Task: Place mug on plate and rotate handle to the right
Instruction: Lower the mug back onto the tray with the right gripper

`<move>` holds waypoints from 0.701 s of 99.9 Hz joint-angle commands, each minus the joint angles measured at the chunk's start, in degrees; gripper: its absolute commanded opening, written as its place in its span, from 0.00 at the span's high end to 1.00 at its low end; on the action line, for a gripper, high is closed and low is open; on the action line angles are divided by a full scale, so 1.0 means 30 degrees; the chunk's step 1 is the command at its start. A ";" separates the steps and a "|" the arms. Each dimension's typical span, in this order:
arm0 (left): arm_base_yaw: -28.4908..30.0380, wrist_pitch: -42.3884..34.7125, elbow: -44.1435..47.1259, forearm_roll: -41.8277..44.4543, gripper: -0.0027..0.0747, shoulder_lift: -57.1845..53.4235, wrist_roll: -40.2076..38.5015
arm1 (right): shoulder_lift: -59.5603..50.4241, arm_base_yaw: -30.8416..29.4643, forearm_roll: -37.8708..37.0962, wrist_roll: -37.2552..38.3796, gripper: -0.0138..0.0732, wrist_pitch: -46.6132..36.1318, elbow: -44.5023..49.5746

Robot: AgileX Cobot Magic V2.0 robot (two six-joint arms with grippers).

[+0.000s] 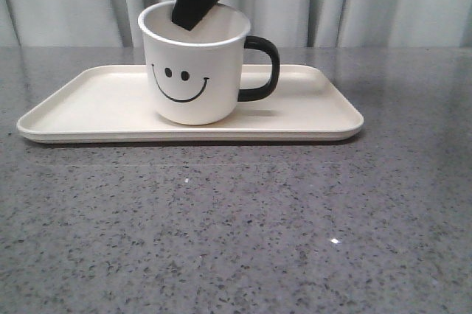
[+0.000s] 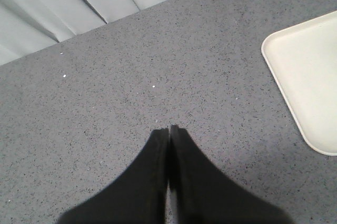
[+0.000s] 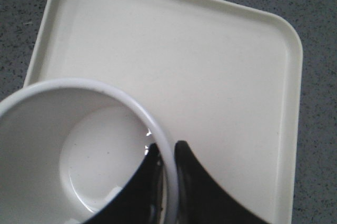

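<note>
Clearly the mug (image 1: 193,63) stands upright on the plate (image 1: 88,100) toward the counter's (image 1: 236,218) far edge, handle (image 1: 262,68) pointing right. The right gripper (image 3: 167,158) pinches its rim, arm cropped above. The left gripper (image 2: 169,130) hangs closed, empty, over bare counter.

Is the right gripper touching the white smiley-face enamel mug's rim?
Touching. The right wrist view shows the right gripper clamped on the white smiley-face enamel mug: one finger inside the rim, one outside, no gap.
</note>
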 commanded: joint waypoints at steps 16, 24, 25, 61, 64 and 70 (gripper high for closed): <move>-0.0031 -0.0283 -0.0378 0.0543 0.99 -0.0111 -0.0223 | -0.1154 0.0051 0.0579 0.0067 0.81 0.1828 -0.0338; -0.0031 -0.0283 -0.0378 0.0543 0.99 -0.0111 -0.0223 | -0.1154 0.0051 0.0579 0.0067 0.78 0.1828 -0.0338; -0.0031 -0.0283 -0.0378 0.0543 0.99 -0.0111 -0.0223 | -0.1154 0.0051 0.0579 0.0067 0.77 0.1828 -0.0338; -0.0031 -0.0283 -0.0378 0.0543 0.99 -0.0111 -0.0223 | -0.1154 0.0051 0.0694 0.0067 0.75 0.1828 -0.0338; -0.0031 -0.0283 -0.0378 0.0543 0.99 -0.0111 -0.0223 | -0.1154 0.0051 0.0718 0.0067 0.75 0.1828 -0.0338; -0.0031 -0.0283 -0.0378 0.0543 0.99 -0.0111 -0.0223 | -0.1154 0.0051 0.0828 0.0067 0.75 0.1828 -0.0338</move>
